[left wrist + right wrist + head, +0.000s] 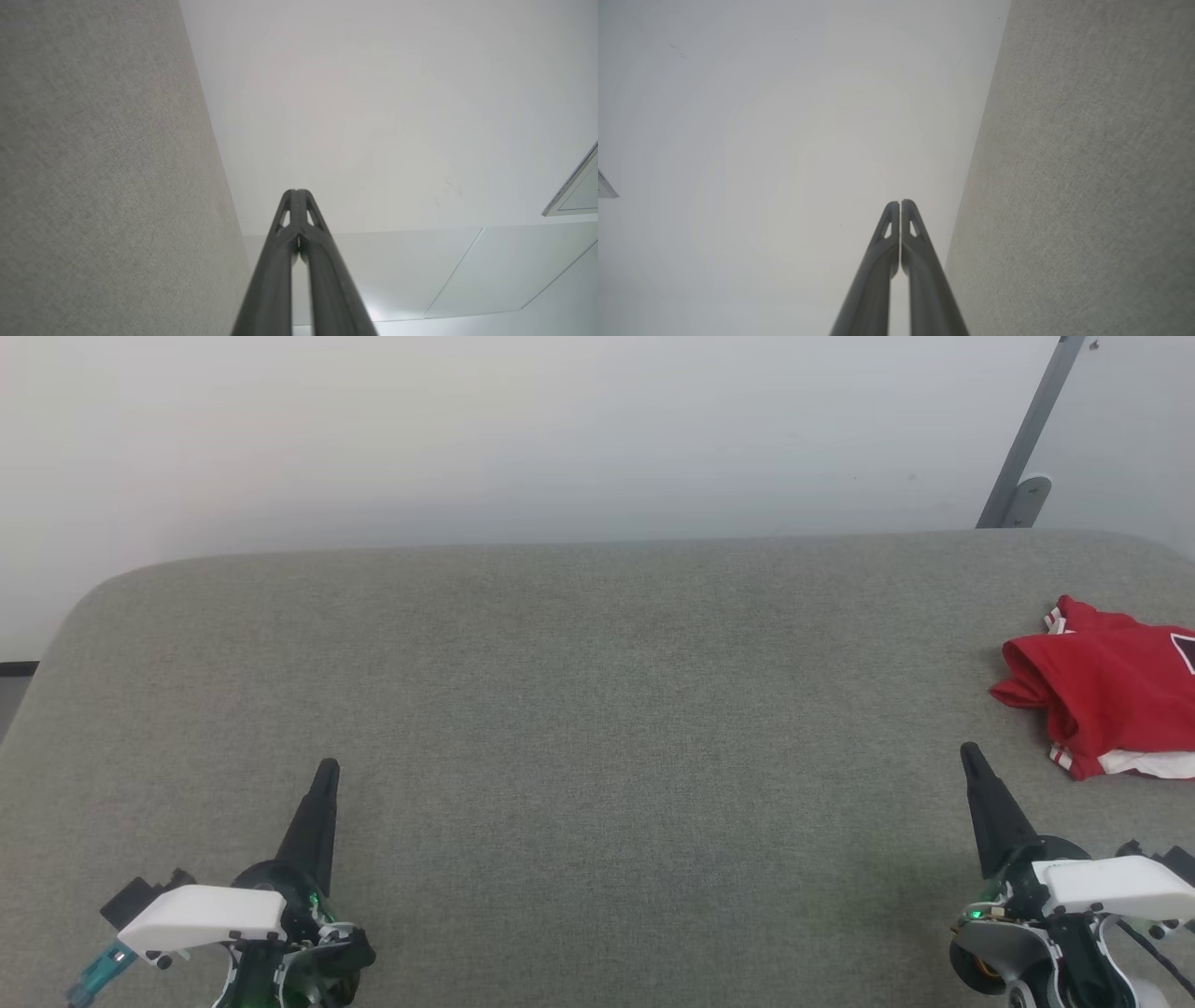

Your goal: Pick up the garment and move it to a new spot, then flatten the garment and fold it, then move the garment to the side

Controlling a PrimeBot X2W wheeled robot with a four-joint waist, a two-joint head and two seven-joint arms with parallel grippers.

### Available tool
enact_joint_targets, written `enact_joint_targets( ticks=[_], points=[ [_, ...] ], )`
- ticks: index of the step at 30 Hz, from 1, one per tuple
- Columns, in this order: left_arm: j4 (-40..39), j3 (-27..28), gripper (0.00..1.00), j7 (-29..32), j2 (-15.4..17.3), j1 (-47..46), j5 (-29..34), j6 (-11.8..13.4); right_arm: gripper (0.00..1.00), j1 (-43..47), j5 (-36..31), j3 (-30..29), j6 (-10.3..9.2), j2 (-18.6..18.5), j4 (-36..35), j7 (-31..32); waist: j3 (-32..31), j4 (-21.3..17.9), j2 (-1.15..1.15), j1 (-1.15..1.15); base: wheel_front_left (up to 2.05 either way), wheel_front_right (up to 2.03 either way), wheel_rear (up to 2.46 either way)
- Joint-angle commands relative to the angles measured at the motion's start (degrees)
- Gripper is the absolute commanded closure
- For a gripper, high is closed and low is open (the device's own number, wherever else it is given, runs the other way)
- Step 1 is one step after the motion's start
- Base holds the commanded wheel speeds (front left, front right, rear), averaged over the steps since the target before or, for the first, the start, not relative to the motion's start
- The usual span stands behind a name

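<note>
The garment [1102,686], a red jersey with white sleeve fabric and red-and-white striped trim, lies bunched at the far right of the grey table [579,709], partly cut off by the head view's edge. My right gripper [969,751] is shut and empty, its tip just left of and nearer than the garment, not touching it. My left gripper [328,767] is shut and empty at the lower left, far from the garment. In the wrist views both the left gripper [296,191] and the right gripper [900,202] have fingers pressed together with nothing between them.
The grey fabric-covered table has rounded far corners and a pale wall [560,429] behind it. A grey metal bracket [1027,448] leans at the back right. The table's fabric surface runs along one side of each wrist view.
</note>
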Motion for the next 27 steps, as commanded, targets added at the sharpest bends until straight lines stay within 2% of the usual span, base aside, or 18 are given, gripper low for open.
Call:
enact_joint_targets(
  ticks=[1, 27],
  points=[
    [-0.18, -0.03, 1.00, 0.19, -0.16, -0.65, -0.19, -0.16, 1.00, -0.30, 0.22, -0.10, 0.02, 0.22, -0.17, 0.18, 0.00, 0.00, 0.00, 0.00, 0.00, 0.00, 0.00],
    [-0.19, -0.04, 1.00, 0.18, -0.16, -0.65, -0.20, -0.16, 1.00, -0.29, 0.23, -0.10, 0.02, 0.22, -0.16, 0.16, 0.00, 0.00, 0.00, 0.00, 0.00, 0.00, 0.00]
  ],
)
